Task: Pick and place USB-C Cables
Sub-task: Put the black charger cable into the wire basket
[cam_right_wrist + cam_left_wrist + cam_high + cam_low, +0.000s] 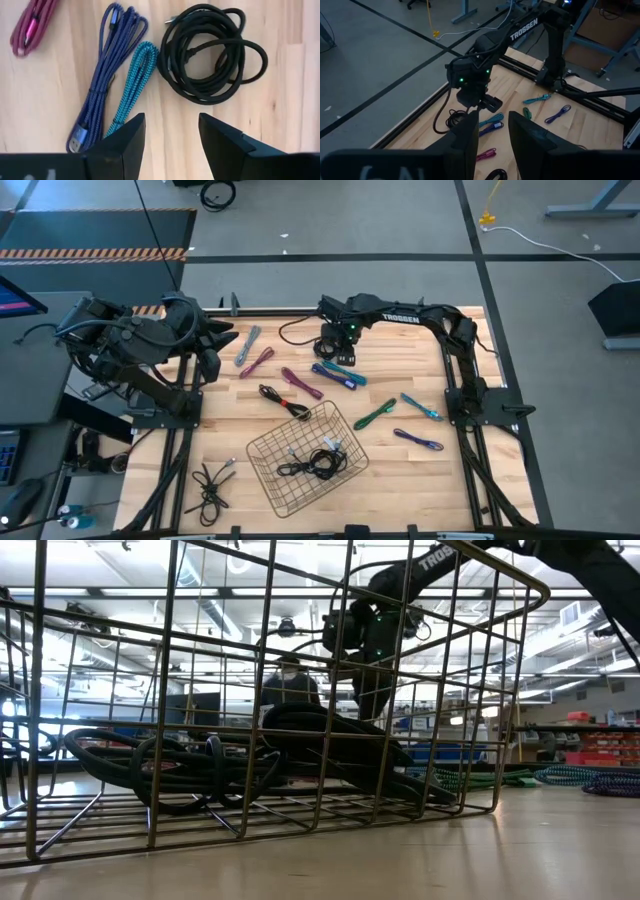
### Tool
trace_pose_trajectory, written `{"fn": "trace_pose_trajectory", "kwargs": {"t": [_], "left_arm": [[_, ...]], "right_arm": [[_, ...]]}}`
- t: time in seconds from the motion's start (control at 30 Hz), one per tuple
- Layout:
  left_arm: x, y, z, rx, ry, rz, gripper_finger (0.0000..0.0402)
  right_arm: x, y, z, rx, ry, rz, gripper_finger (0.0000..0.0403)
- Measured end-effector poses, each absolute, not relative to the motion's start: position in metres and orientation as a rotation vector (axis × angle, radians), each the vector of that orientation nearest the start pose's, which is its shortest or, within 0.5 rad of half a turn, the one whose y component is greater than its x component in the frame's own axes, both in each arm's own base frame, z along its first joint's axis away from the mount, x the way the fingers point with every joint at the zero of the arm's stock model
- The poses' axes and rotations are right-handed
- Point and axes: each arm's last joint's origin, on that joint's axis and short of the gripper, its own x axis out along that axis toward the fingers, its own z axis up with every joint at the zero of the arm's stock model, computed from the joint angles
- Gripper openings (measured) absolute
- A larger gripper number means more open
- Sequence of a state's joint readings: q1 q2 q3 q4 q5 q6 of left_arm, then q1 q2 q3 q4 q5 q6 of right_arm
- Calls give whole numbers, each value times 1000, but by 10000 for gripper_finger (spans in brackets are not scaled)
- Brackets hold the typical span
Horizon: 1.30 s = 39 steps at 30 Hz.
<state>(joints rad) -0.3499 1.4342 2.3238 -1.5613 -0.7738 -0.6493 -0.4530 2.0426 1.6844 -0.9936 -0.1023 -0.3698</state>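
Note:
Several USB-C cables lie on the wooden table: grey (248, 340), magenta (256, 362), purple (301, 383), green (375, 415) and others. My right gripper (171, 120) hangs open at the far middle, pointing down over bare wood. Just past its fingertips lie a blue bundle (102, 75), a teal bundle (134, 82) and a black coil (212, 55). It touches none of them. Black cables (315, 462) lie in the wire basket (262, 452). My left gripper (492, 135) waits raised at the far left, open, with nothing between its fingers.
The wire basket stands near the table's front middle and fills the low view (300, 830). A loose black cable (212, 480) lies at the front left. Teal (420, 407) and purple (418, 441) cables lie on the right. A person (290, 680) sits beyond the table.

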Motion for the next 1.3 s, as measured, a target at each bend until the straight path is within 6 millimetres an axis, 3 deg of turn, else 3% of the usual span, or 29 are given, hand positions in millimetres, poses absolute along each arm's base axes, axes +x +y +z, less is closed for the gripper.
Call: {"fn": "trace_pose_trajectory", "kwargs": {"t": [0.23, 0.37, 0.57, 0.7, 0.97, 1.3], "left_arm": [[158, -36, 538, -261, 412, 568, 112], [158, -36, 538, -261, 412, 567, 112], [158, -36, 538, -262, 412, 568, 112], [158, -36, 538, -263, 411, 568, 112], [159, -36, 538, -263, 412, 569, 112], [160, -37, 536, -248, 425, 570, 112]], "right_arm": [[370, -177, 214, -45, 1354, 10, 190], [366, -179, 213, -20, 1382, -3, 190], [359, -189, 215, 221, 1344, -54, 190], [362, -199, 229, 378, 1232, -40, 190], [367, -216, 264, 424, 1070, -55, 190], [364, -224, 248, 577, 1018, -51, 190]]}}
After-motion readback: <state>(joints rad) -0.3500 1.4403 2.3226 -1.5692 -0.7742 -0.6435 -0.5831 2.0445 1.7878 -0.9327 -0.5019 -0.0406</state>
